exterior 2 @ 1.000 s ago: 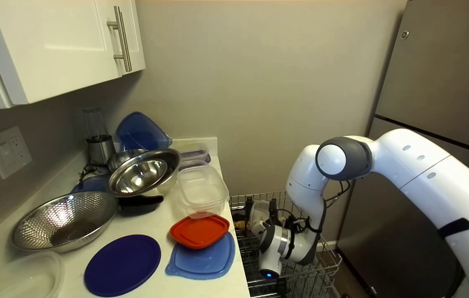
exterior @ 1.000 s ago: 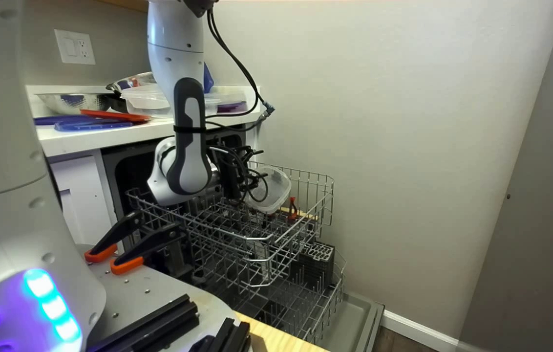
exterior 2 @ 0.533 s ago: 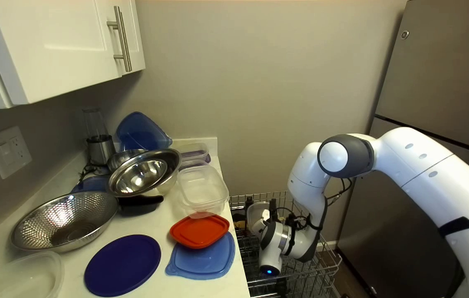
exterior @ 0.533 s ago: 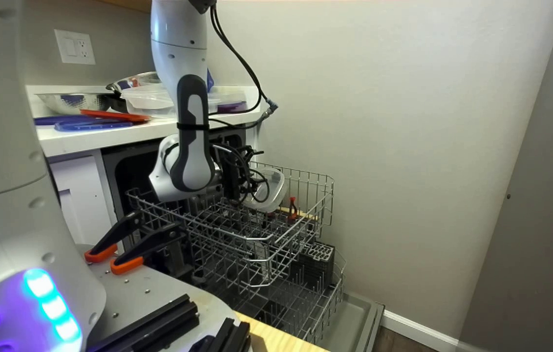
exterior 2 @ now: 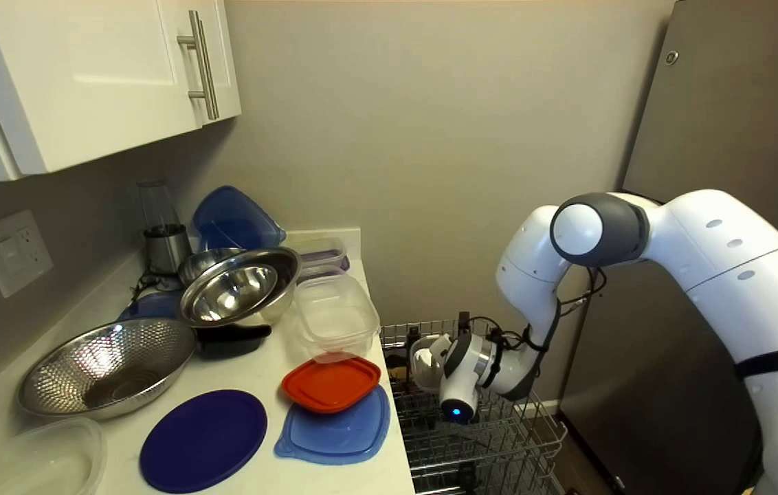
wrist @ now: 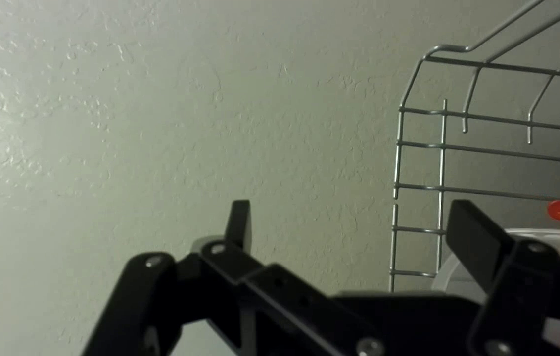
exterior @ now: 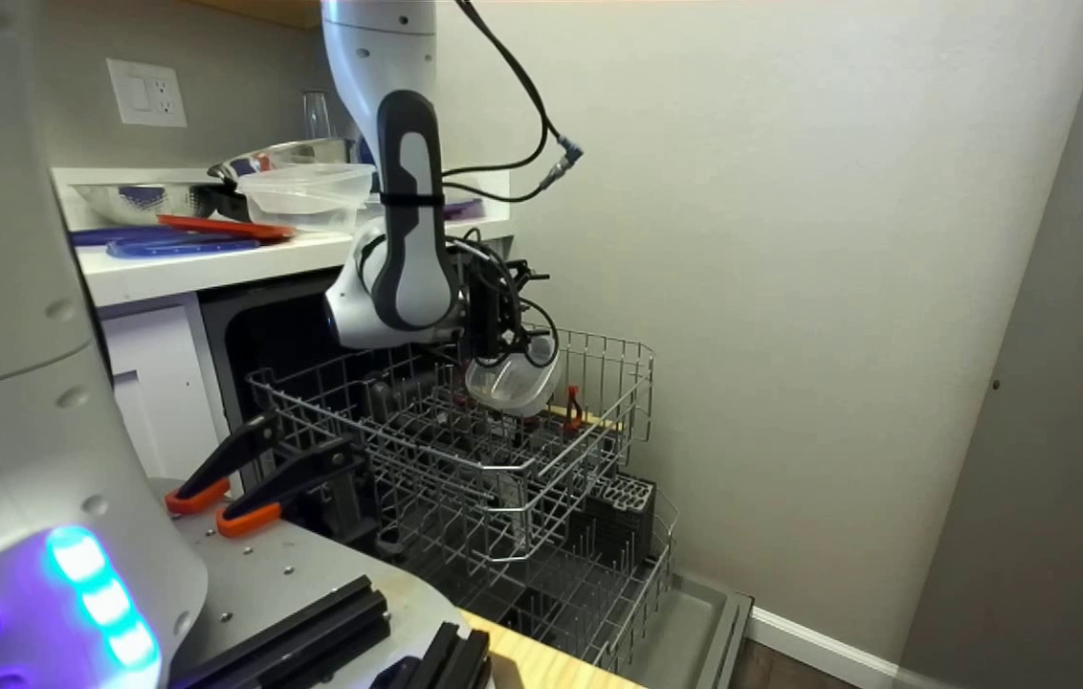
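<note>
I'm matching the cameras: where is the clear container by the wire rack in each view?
In an exterior view: the clear container is near the middle, slightly low.
In an exterior view: the clear container is low, right of the counter.
Wrist view: the clear container is lower right, partly hidden behind the tool.
Shared landmark: the wire rack.

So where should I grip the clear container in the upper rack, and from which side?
Probably pinch the clear container by its rim from above, the open gripper astride that thin-looking edge: it looks tilted, and the wire sides of the upper rack stand around it.
</note>
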